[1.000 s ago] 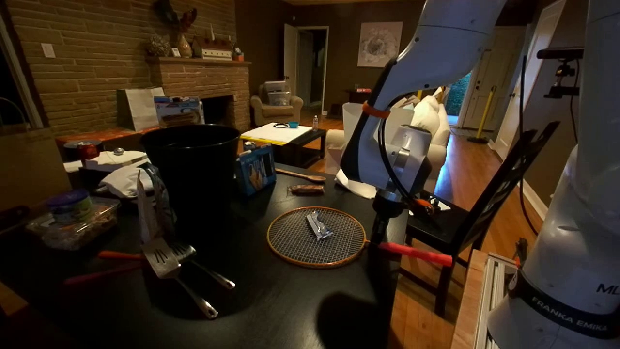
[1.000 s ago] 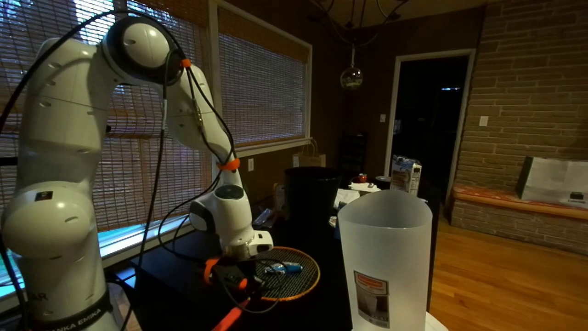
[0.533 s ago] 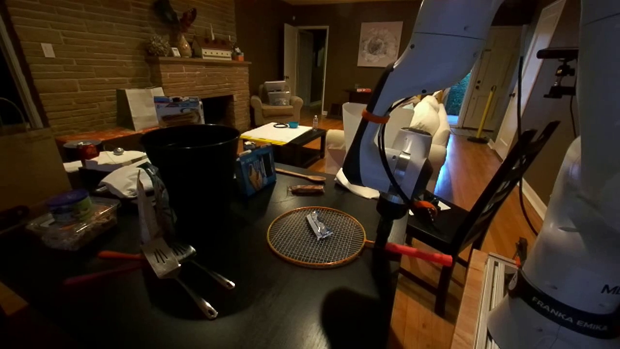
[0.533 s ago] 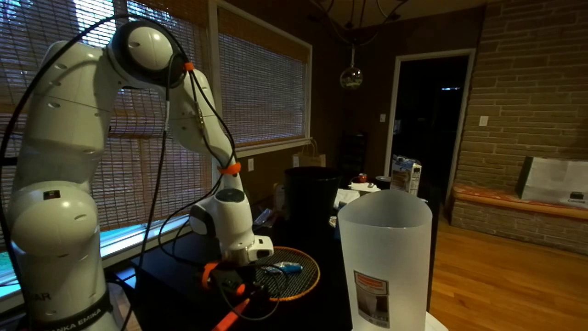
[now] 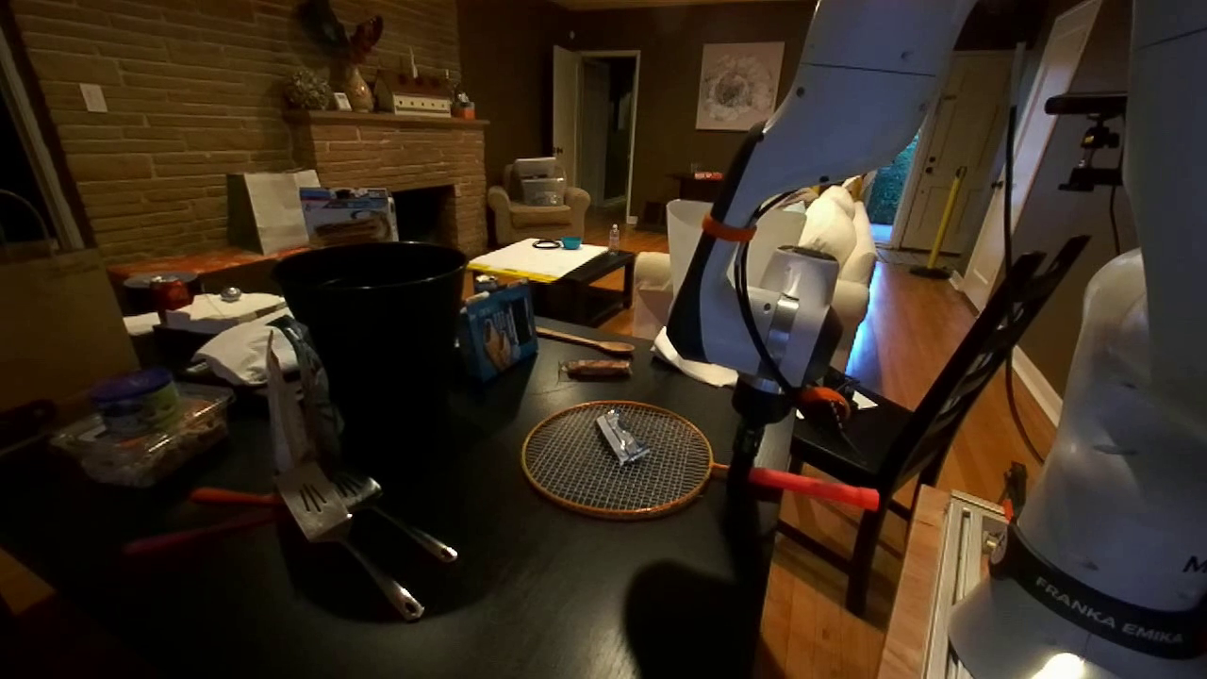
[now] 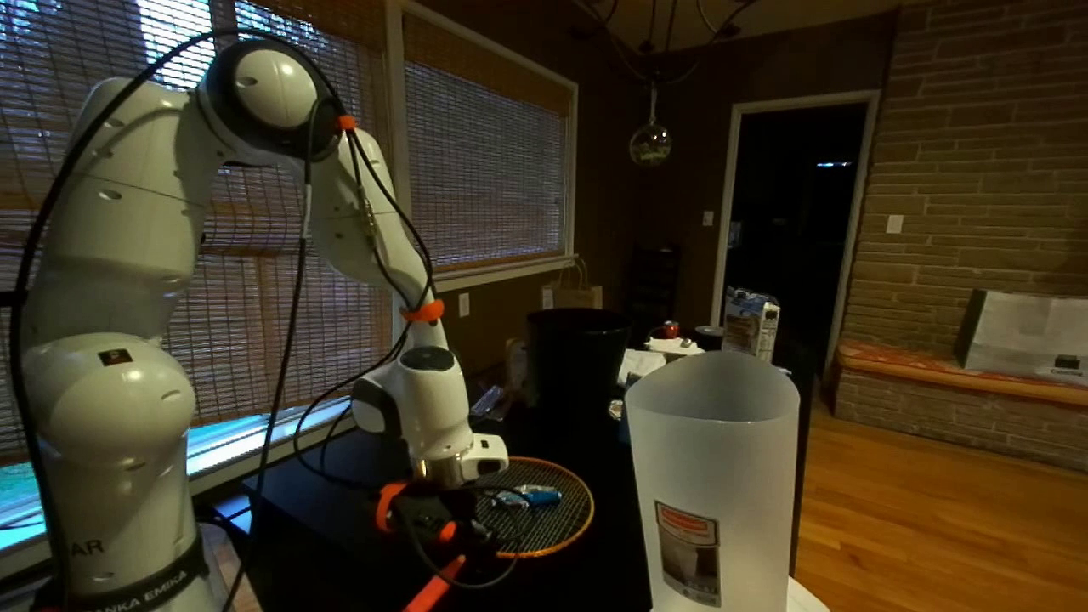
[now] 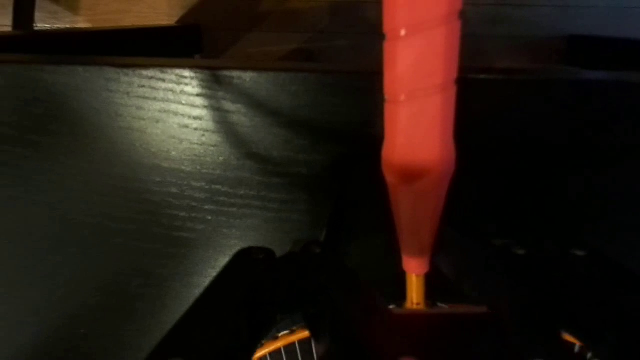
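Orange racket [image 5: 665, 474], shiny packet [image 5: 622, 439] on strings [image 5: 570, 464], hand [image 5: 741, 469] at shaft [image 7: 415, 291]

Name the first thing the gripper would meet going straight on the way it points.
Probably the black tabletop: the gripper points down, seemingly around the racket shaft. Depth is unclear, so the shaft might come first.

Dim overall; daylight leaking through woven blinds [image 6: 484, 161]. Wrist view soft, glare patch on black tabletop [image 7: 172, 120], right side near-black.

Orange racket [image 5: 665, 467], gridded strings [image 5: 577, 464], red handle [image 7: 420, 120]
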You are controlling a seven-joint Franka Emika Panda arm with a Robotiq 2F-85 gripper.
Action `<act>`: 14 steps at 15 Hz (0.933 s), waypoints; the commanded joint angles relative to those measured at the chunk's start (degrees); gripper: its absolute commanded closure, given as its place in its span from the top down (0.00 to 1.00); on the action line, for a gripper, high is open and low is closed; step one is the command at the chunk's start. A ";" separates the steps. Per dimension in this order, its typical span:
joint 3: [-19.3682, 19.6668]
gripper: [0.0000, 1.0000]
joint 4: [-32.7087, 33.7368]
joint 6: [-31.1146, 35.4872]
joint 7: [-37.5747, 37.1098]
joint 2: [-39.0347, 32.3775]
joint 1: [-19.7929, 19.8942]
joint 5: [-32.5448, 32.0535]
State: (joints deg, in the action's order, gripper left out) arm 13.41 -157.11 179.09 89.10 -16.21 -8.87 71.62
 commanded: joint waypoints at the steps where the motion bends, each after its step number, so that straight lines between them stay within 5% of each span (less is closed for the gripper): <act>1: 4.37 0.14 -0.01 -1.31 -3.90 -1.79 -4.24 -3.33; 3: 6.79 0.01 -0.02 -1.75 -5.03 -2.01 -6.34 -4.36; 14: 20.08 0.05 -0.61 -5.67 -9.76 0.90 -19.54 -12.32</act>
State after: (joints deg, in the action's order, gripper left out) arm 29.66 -157.06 174.44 81.93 -16.76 -24.43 62.54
